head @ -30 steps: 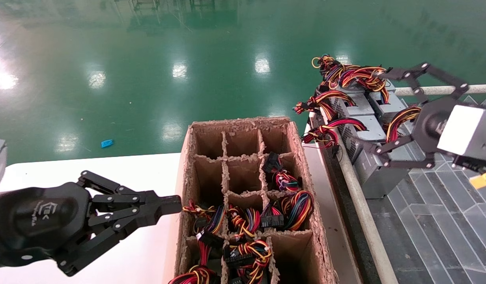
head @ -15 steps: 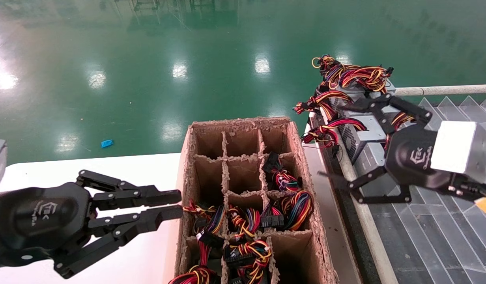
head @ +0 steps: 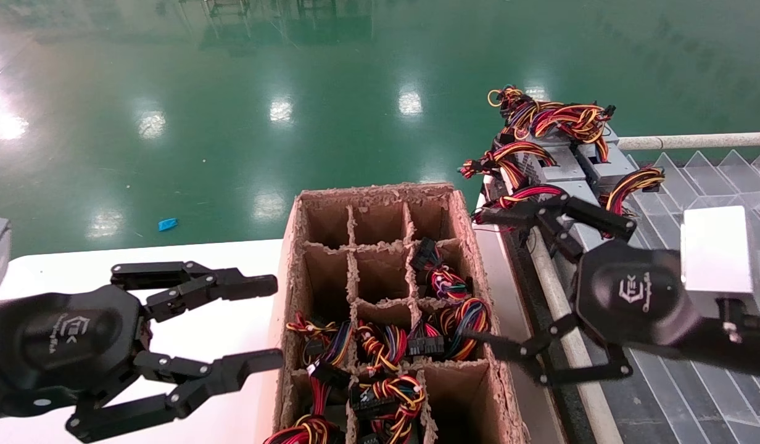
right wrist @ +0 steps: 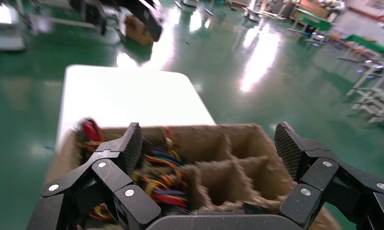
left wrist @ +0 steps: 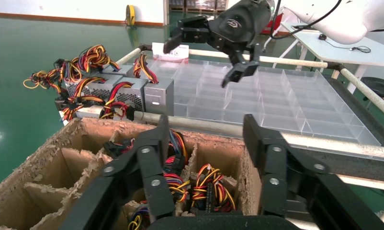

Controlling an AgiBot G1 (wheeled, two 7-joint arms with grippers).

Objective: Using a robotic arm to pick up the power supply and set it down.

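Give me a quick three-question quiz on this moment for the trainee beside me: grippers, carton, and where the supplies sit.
1. True or false: the right gripper is shut on a power supply.
2. The grey power supplies sit: A) inside the cardboard carton, B) on the clear tray behind the rail, C) on the floor.
3. Fill in: the left gripper is open beside the ____ edge of the carton.

Key: 1 false, it is open over the carton's right side and holds nothing. 2 B. 3 left.
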